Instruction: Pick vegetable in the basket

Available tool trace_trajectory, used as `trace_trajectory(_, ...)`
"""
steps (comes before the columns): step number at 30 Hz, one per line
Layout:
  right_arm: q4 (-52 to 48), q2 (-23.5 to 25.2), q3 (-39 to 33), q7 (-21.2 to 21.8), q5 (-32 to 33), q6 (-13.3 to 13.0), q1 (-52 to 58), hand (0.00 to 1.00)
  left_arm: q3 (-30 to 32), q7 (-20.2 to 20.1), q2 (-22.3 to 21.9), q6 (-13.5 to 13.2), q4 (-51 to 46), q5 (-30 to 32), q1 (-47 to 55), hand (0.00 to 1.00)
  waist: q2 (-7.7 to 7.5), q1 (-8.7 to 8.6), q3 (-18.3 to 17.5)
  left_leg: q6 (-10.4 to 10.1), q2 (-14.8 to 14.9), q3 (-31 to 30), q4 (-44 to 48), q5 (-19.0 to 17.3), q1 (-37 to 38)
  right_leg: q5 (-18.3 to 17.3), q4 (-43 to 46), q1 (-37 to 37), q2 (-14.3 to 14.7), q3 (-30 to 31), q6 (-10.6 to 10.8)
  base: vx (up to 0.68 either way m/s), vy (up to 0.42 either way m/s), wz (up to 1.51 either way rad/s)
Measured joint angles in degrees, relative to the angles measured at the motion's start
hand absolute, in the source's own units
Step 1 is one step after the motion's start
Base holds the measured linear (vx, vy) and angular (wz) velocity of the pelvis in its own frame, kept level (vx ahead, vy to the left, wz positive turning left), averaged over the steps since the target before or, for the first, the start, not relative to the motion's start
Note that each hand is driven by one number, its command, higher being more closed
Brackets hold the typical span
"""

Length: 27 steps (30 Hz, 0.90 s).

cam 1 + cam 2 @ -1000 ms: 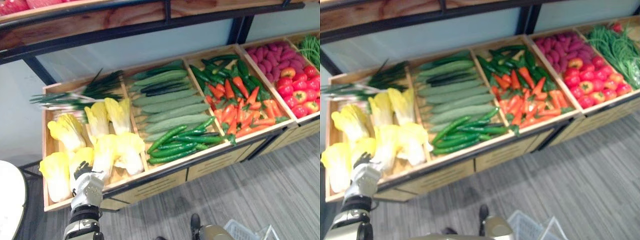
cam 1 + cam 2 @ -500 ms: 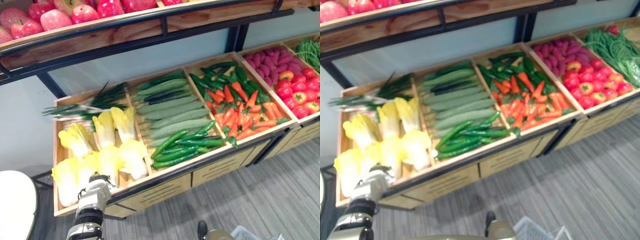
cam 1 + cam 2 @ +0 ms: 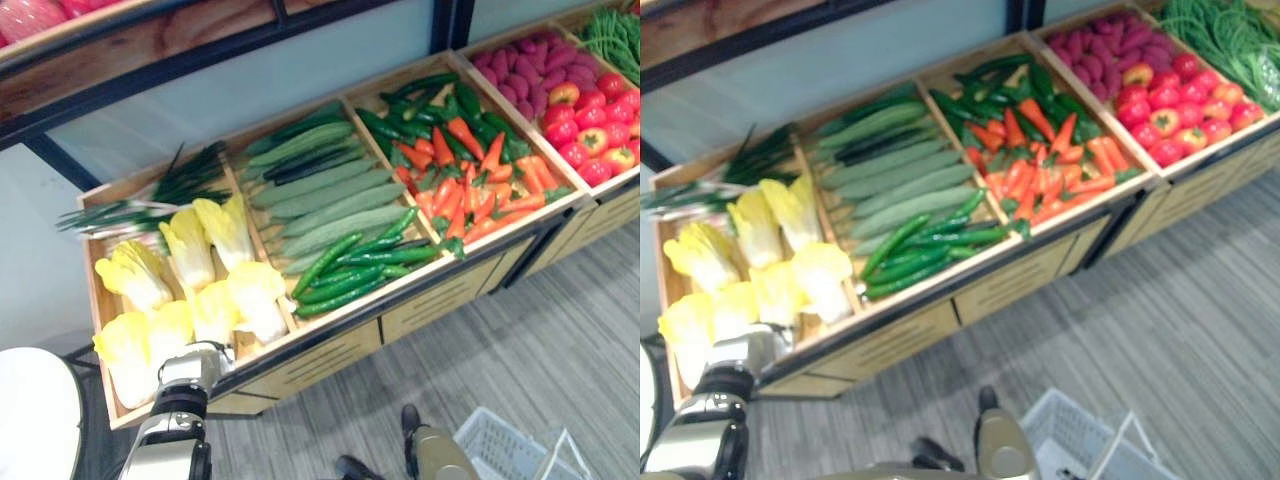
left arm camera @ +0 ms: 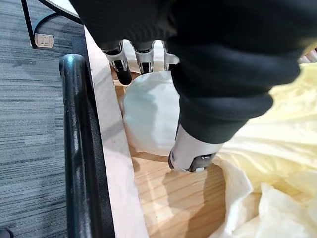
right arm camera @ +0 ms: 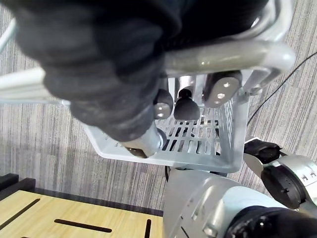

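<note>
At the front of the pale wooden crate, just behind a black metal rail, the left hand reaches over a pale yellow-white napa cabbage; its fingers and thumb stand spread either side of the white stem end, not clamped; the cabbage lies in the crate; lower down, the right hand is curled round the silver metal handle of a white plastic mesh basket.
</note>
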Motion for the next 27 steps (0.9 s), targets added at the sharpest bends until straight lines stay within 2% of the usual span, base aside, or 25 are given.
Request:
trace_trajectory(1,-0.5,-0.1,0.2,0.2,0.4,-0.2,-0.1,1.00,0.4,0.0,0.1,0.0,0.6,0.0,-0.5,0.00,-0.10,-0.08,0.5,0.0,0.0,0.0,0.0,0.0,0.0,0.0,0.1,-0.1,0.0,0.0,0.0,0.03,0.043,-0.13)
trace_trajectory(2,-0.8,-0.2,0.5,0.4,0.8,-0.4,-0.3,1.00,0.4,0.0,0.4,0.1,0.7,0.0,-0.9,1.00,-0.23,-0.16,1.0,0.0,0.0,0.0,0.0,0.0,-0.1,0.0,0.1,-0.1,-0.1,0.0,0.0,0.00,0.000,0.00)
trace_trajectory(6,-1.5,-0.4,2.3,2.0,3.3,-0.6,-1.5,1.00,1.6,0.0,2.9,0.5,1.8,0.0,-3.6,1.00,-1.72,-0.20,2.4,0.1,0.4,0.1,1.0,0.0,-3.0,0.2,0.0,-2.9,-0.1,0.1,0.3,0.06,0.026,0.02)
trace_trajectory(7,-2.0,-0.4,2.8,2.1,4.2,-0.5,-1.6,1.00,2.1,0.0,3.6,1.4,1.8,0.0,-4.2,1.00,-2.07,-0.12,3.1,0.1,0.6,0.0,1.3,-0.1,-3.1,0.3,-0.2,-2.8,0.0,0.0,0.4,0.08,0.025,0.04)
trace_trajectory(11,-2.8,-0.9,4.1,2.4,4.8,-0.5,-2.2,1.00,3.8,0.1,4.0,3.2,1.8,0.1,-4.9,1.00,-2.21,-0.13,3.3,0.4,1.8,-0.1,3.4,-0.9,-4.1,0.7,-0.9,-2.7,0.3,-0.2,1.0,0.10,0.039,0.01)
trace_trajectory(16,-2.9,-1.3,4.6,4.5,4.9,-0.3,-2.6,1.00,5.2,0.3,4.3,3.2,2.0,0.2,-5.8,1.00,-2.41,-0.09,3.5,0.6,2.3,-0.2,4.4,-1.4,-4.8,0.7,-1.4,-2.9,0.4,-0.3,0.9,0.08,0.059,0.01)
trace_trajectory(21,-3.0,-1.1,4.8,6.0,4.9,-0.3,-2.7,1.00,6.0,2.4,4.3,0.6,0.9,0.0,-5.7,1.00,-2.58,0.13,4.8,0.4,3.3,0.0,4.8,-1.4,-5.4,0.8,-3.9,-2.3,1.3,-0.2,1.2,0.05,0.047,-0.03)
trace_trajectory(27,-3.2,-0.2,5.3,6.0,4.8,-0.2,-3.3,1.00,6.0,7.5,4.1,-5.7,-0.9,-2.2,-5.3,1.00,-3.23,0.07,6.9,0.3,3.8,-0.6,4.5,-1.3,-4.5,1.2,-6.3,0.2,1.9,-0.7,1.6,0.05,0.032,0.04)
